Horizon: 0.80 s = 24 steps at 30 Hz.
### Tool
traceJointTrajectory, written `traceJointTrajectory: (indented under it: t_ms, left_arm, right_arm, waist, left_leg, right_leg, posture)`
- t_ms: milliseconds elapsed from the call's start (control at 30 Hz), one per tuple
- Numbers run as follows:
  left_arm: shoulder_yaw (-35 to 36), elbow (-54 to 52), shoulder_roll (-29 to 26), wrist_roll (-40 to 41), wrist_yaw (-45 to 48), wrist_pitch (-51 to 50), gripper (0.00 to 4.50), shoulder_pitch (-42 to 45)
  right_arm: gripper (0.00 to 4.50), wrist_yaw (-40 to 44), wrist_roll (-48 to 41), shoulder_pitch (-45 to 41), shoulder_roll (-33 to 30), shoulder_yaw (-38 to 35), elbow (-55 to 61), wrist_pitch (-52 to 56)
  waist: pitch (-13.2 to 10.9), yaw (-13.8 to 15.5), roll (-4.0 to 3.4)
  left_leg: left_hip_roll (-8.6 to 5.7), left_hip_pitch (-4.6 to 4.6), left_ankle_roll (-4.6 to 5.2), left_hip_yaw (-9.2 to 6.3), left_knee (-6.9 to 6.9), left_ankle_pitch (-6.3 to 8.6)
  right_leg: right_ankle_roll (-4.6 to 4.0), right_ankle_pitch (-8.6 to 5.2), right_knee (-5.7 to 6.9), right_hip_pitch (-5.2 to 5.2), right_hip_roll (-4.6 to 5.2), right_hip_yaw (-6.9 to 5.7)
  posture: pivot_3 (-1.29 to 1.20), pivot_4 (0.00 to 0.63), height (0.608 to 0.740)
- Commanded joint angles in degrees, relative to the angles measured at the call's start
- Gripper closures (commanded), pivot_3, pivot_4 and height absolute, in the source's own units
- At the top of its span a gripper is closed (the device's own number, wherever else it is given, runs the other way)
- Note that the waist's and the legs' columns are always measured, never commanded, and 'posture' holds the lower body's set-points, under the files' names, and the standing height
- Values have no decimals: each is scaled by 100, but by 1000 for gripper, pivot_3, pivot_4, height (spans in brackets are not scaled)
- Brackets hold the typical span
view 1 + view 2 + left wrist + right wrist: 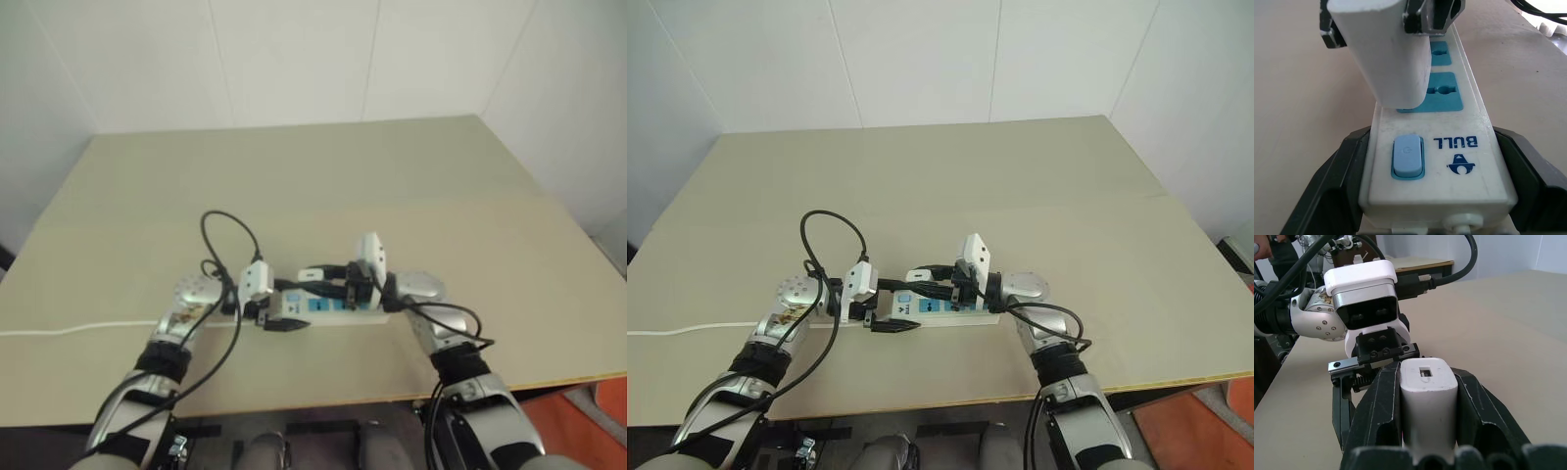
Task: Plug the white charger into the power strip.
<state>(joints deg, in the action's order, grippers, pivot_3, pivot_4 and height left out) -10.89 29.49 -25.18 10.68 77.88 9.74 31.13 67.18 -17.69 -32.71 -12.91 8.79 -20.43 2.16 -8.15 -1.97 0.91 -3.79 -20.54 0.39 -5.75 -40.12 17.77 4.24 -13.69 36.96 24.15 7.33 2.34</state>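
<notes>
A broad, pale beige rectangular tabletop (323,186) with a matte surface fills the middle of the head views. Behind it, from ten to two o'clock, stand plain white panelled walls (294,59) with thin vertical seams, meeting in corners at either side. At four o'clock, past the table's near edge, lies a patch of orange-red floor (598,411). Light is soft and even.

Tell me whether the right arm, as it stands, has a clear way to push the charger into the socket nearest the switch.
Probably yes. The right pincer grips the white charger just over that socket, nothing lies between, and the left pincer braces the power strip.
</notes>
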Motion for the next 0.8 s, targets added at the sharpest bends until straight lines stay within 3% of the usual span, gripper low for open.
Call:
traceJointTrajectory:
  t_ms: [33,800]
  left_arm:
    - [-101,36,-131,-155,39,-89,1204,-131]
    - [-97,-110,-277,-130,23,-174,1204,-194]
  right_arm:
    - [3333,103,39,-87,-158,-62,-99,-148]
    - [3333,696,387,-77,-1091,87,-979,-441]
  waist:
    - [0,4,0]
    - [0,85,0]
  left_leg:
    - [0,0,0,0,1,0]
    - [1,2,-17,2,21,-10]
  right_leg:
    - [0,0,-1,0,0,0]
    - [0,0,-23,-3,0,-4]
  posture:
    - [0,150,740]
    - [0,150,740]
